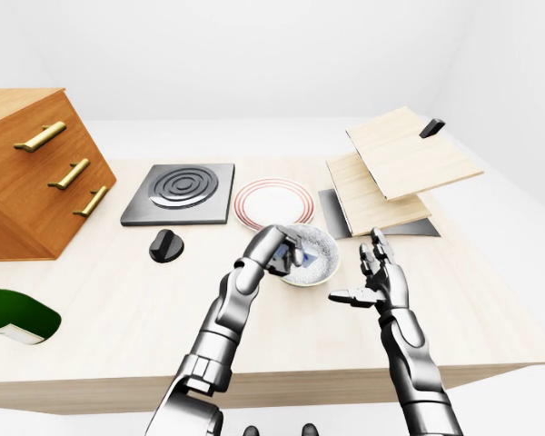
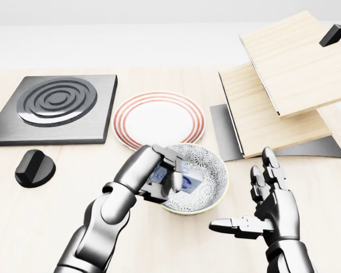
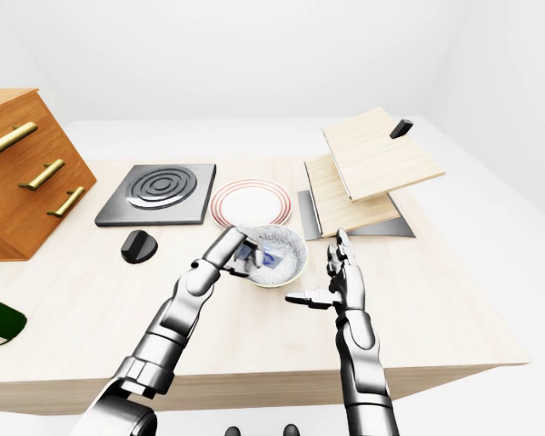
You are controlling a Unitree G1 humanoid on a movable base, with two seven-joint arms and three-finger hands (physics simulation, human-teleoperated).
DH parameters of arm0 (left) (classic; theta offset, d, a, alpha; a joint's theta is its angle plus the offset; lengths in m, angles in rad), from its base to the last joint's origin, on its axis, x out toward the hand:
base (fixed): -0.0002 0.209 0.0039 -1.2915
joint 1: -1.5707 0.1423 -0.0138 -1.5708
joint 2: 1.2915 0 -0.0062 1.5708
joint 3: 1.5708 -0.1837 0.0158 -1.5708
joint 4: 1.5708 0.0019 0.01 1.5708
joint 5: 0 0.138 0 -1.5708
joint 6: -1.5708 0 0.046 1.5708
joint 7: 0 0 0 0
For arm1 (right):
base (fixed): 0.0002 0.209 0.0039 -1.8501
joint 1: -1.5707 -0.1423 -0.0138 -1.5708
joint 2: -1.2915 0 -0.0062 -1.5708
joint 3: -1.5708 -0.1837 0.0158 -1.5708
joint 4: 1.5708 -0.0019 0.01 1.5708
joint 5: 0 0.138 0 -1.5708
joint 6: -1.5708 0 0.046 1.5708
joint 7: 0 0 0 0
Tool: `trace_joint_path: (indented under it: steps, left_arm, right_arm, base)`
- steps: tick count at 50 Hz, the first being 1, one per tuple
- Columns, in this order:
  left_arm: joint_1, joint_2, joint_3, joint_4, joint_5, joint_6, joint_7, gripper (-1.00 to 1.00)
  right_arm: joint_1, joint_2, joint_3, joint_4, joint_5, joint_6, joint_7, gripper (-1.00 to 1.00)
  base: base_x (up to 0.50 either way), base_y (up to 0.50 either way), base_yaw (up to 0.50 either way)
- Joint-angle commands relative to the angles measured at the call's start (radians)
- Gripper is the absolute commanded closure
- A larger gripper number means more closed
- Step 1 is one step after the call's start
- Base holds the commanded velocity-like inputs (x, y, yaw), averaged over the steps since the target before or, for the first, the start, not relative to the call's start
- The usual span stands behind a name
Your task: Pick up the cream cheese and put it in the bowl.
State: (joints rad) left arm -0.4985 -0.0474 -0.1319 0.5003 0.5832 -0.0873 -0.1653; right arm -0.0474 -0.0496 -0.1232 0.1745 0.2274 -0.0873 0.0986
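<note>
Cream cheese (image 2: 184,183) tilted inside bowl (image 2: 215,170), left hand (image 2: 159,173) gripping; right hand (image 2: 267,207) spread.

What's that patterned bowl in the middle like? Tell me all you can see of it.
The bowl is small, round and white, with a grey-blue floral pattern inside; it looks ceramic. It stands upright on the pale wooden table, just below the red-ringed plate in the head view. The left hand reaches over its rim, fingers closed on a blue-and-white cream cheese inside. The open right hand hangs beside it, apart.

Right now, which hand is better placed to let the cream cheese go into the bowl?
Left: the left hand holds the blue-and-white cream cheese box inside the patterned white ceramic bowl. The right hand hangs open beside it, empty.
</note>
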Motion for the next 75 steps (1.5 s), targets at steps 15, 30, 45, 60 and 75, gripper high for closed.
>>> trace_joint_path:
  steps: [15, 30, 45, 60, 75]
  left_arm:
    - [-0.018, -0.003, 0.01, -0.022, 0.091, 0.0, 0.027, -1.0]
    - [-0.135, -0.009, 0.049, -0.599, -0.114, 0.175, -0.232, -1.0]
    - [0.157, 0.049, 0.074, -0.944, -0.302, 0.175, -0.256, -1.0]
    - [0.612, 0.041, 0.083, -0.815, -0.58, 0.096, -0.071, -1.0]
    - [0.694, 0.059, 0.034, -0.808, -0.698, 0.031, -0.049, -1.0]
  right_arm:
    - [-0.003, 0.0, 0.003, 0.016, -0.006, 0.0, 0.004, -1.0]
    - [0.0, 0.001, 0.005, 0.005, -0.006, 0.0, 0.004, -1.0]
    - [0.088, 0.017, 0.017, -0.232, -0.048, 0.0, -0.016, -1.0]
    - [0.188, 0.05, 0.091, -0.406, -0.223, 0.0, -0.062, -1.0]
    - [0.168, 0.043, 0.114, -0.293, -0.376, 0.0, -0.151, -1.0]
  base:
    - [0.0, 0.0, 0.0]
    - [0.0, 0.0, 0.0]
    - [0.0, 0.0, 0.0]
    - [0.0, 0.0, 0.0]
    - [0.0, 0.0, 0.0]
